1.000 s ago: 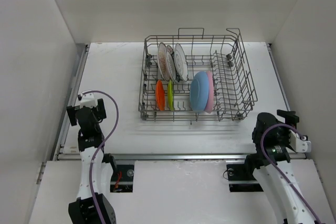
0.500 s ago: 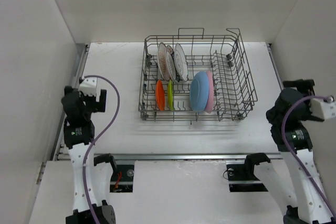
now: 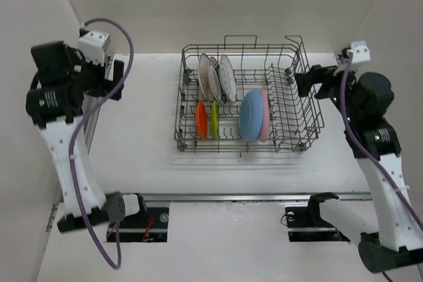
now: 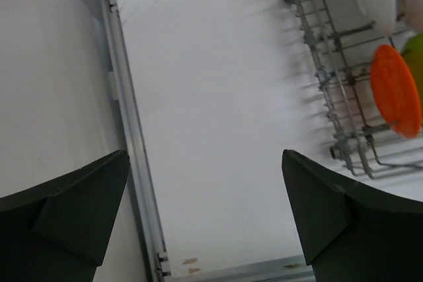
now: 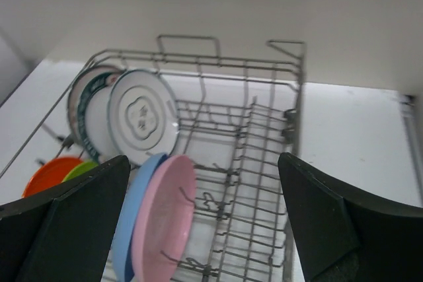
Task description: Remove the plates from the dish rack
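Step in hand: approach, with nothing unloaded yet. The dish rack (image 3: 294, 107) stands on the table (image 3: 145, 137) toward its far edge, right of centre. All 7 plates are seen upright between the tines. 3 white patterned plates (image 3: 215, 77) are at the rack's far-left corner. The orange plate (image 3: 201, 120) and the lime-green plate (image 3: 214, 119) are at its near-left corner. The light-blue plate (image 3: 251, 115) and the pink plate (image 3: 266, 115) are side by side at the middle of the near edge. The left gripper (image 4: 205, 156) is held wide and empty over the table's far-left corner, well apart from the rack. The right gripper (image 5: 203, 160) is also spread wide and empty, raised beside the rack's far-right corner and aimed into it. Next move, as judged: the right jaws are to be lowered astride the pink plate's top rim, since it is nearest and outermost. They are then to be closed and the plate lifted straight up clear of the tines and the wire side.
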Motion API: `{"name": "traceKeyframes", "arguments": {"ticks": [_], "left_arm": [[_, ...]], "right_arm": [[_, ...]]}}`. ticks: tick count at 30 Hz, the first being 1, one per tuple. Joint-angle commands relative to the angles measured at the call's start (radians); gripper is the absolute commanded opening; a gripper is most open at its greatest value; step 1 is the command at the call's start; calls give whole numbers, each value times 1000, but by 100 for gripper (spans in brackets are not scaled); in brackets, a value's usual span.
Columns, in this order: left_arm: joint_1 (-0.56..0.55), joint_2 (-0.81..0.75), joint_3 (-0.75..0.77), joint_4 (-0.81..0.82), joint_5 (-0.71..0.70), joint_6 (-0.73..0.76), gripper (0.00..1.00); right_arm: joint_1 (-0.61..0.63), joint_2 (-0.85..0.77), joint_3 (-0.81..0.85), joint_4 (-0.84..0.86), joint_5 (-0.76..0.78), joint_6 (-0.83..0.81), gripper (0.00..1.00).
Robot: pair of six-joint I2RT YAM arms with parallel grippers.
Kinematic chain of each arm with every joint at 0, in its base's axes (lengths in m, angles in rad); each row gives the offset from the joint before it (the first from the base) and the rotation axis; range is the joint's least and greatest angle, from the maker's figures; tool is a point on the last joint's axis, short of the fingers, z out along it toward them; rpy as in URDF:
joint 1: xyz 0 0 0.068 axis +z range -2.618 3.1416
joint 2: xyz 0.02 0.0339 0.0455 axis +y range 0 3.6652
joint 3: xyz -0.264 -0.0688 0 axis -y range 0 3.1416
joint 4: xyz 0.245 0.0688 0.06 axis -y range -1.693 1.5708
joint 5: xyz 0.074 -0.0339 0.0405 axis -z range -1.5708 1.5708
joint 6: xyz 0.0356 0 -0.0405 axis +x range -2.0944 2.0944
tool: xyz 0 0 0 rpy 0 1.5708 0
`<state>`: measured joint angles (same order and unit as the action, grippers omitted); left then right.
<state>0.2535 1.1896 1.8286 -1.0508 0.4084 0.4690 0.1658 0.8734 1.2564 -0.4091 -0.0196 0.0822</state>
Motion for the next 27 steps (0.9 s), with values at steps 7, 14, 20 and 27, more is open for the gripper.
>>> {"name": "traceKeyframes", "arguments": {"ticks": [7, 14, 20, 27], "left_arm": [[-303, 493, 583, -247, -587, 114, 100], [-666, 606, 449, -19, -797, 136, 100], [-675, 835, 576, 219, -709, -173, 77], [-666, 913, 497, 385, -478, -418, 66]], "right_arm": [[11, 401, 285, -60, -385, -9, 95], [11, 582, 371, -63, -327, 66, 81], [11, 486, 175, 110, -166, 237, 79], [20, 375, 81, 113, 98, 312, 79]]}}
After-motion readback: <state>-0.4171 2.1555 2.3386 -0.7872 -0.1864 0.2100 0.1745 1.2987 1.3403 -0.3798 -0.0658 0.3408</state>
